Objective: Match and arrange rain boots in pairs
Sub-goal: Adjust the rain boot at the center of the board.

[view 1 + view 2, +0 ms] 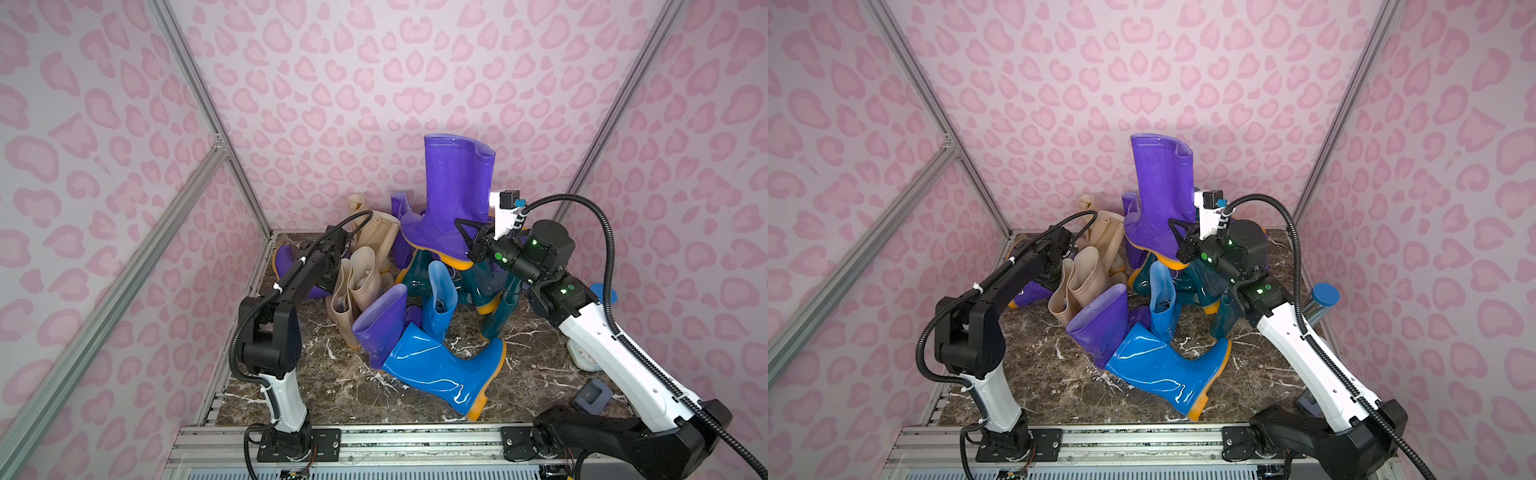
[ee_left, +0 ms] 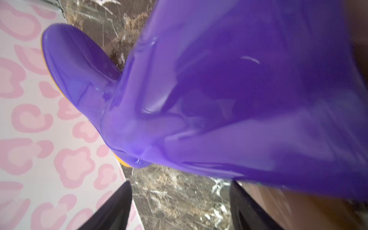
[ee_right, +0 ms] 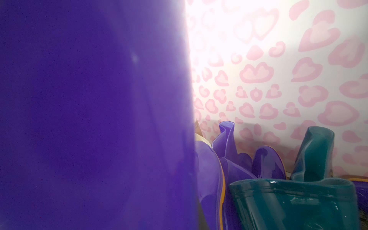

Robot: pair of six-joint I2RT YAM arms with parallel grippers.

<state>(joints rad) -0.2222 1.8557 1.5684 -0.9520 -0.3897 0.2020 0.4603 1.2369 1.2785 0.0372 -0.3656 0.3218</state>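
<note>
The rain boots [image 1: 411,284] lie in a loose heap on the middle and far part of the tabletop [image 1: 332,374], a brown marble-look slab with white veins, inside walls printed with pink blotches. Most are glossy, soft-walled rubber with orange-tan soles.

The raised purple boot [image 1: 455,195] stands above the heap with its shaft up and its wavy rim topmost. In both top views the right tool [image 1: 468,245] is clamped tight on its heel end, just above the sole. In the right wrist view this boot is only a blurred purple field over half the picture, and the tool's tips are hidden. Beside it are dark teal boots [image 3: 288,203] with hollow, open shafts, their insides in shadow.

The left purple boot [image 1: 284,259] lies by the left wall, mostly covered by the left arm in the top views. The left wrist view shows it close and smeared [image 2: 219,89], its foot next to the wall. The left tool [image 2: 180,207] stands wide, with bare marble between its black fingers [image 2: 111,211]. Whether either finger touches the boot cannot be told.

The beige boots [image 1: 361,278] lean together, mouths up, near the left arm. The bright blue boot [image 1: 440,370] lies flat nearest the front, and the fallen purple boot [image 1: 382,320] touches its shaft. The upright blue boot [image 1: 441,299] stands behind them.

A shiny cylinder [image 1: 1323,299] with a blue cap is partly hidden by the right arm. A small white object [image 1: 584,355] near it is too cut off to name.
</note>
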